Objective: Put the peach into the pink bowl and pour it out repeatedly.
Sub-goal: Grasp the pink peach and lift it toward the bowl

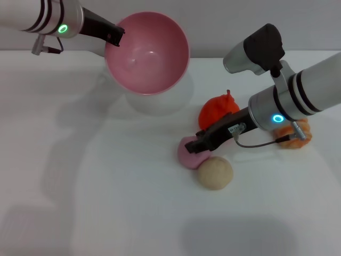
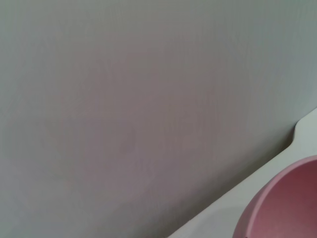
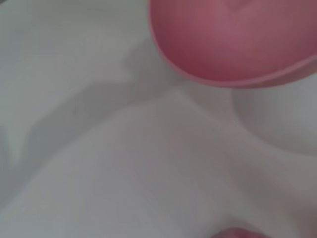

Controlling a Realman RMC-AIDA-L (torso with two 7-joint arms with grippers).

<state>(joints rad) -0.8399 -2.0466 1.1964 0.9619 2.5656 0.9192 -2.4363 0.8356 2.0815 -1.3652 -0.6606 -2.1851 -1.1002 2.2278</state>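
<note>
On the white table (image 1: 106,202), the right gripper (image 1: 196,147) is down at the peach (image 1: 189,156), which touches a beige ball (image 1: 216,172) at its four o'clock. Toward eleven o'clock, the left gripper (image 1: 115,36) pinches the rim of the raised, tilted, empty pink bowl (image 1: 149,56).

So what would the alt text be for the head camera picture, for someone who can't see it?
The left gripper holds an empty pink bowl by its rim, tilted above a white table. The right gripper is down at a pink peach, beside a beige ball, with an orange-red pear behind.
</note>
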